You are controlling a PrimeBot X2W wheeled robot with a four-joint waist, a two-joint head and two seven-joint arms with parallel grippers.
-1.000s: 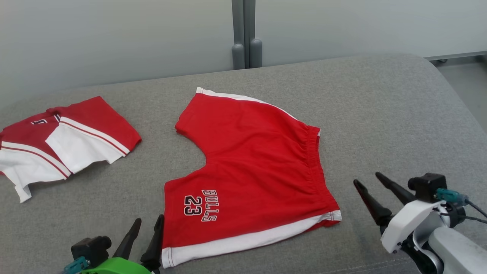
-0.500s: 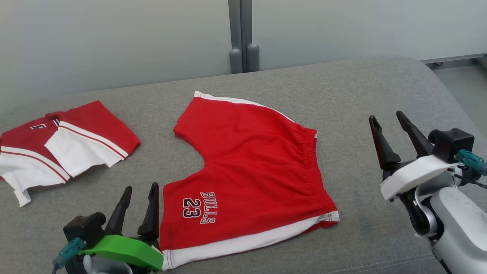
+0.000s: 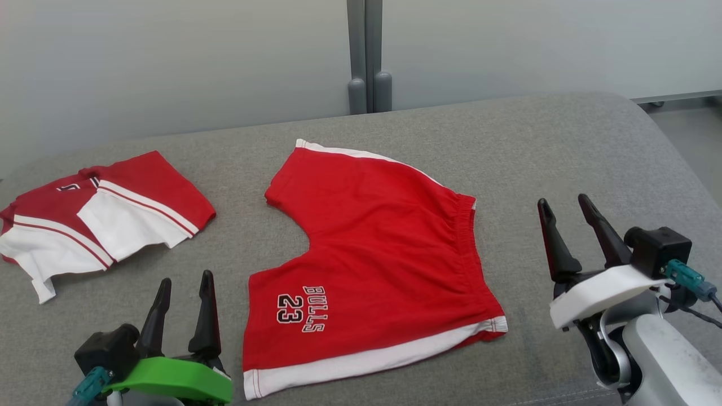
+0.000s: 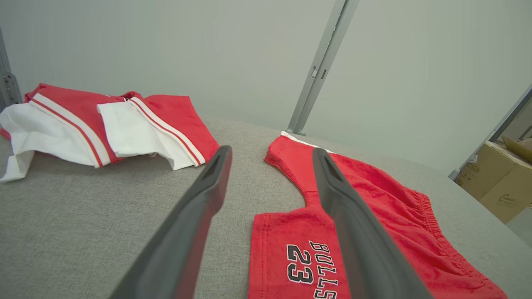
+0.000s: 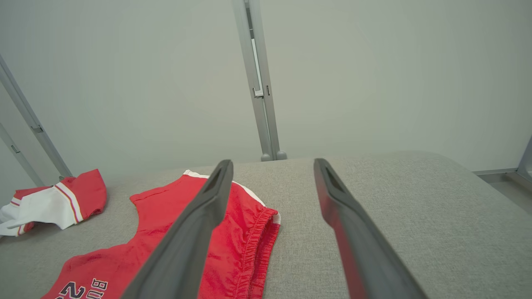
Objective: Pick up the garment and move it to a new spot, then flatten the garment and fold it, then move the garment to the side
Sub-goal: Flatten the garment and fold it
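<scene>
The garment point(image 3: 383, 254), red shorts with white trim and "BULLS 23" printed on one leg, lies spread flat on the grey cushion point(image 3: 564, 141), waistband to the right. My left gripper point(image 3: 186, 279) is open, just left of the near leg's hem and clear of it. My right gripper point(image 3: 563, 200) is open and empty, standing right of the waistband above the cushion. In the left wrist view the shorts point(image 4: 395, 207) lie under and right of my open left gripper point(image 4: 272, 150). In the right wrist view the shorts point(image 5: 153, 220) lie at the lower left, behind my open right gripper point(image 5: 272, 162).
A red and white jersey point(image 3: 101, 214) lies folded at the cushion's left end, also seen as the jersey point(image 4: 104, 124) and the jersey point(image 5: 54, 203). A grey post point(image 3: 369, 56) stands against the pale wall behind. A cardboard box point(image 4: 498, 187) sits beyond the cushion's right end.
The right gripper has lifted and turned upright beside the waistband. The left gripper has shifted a little left, away from the hem. The head view has shifted slightly; the shorts lie as before.
</scene>
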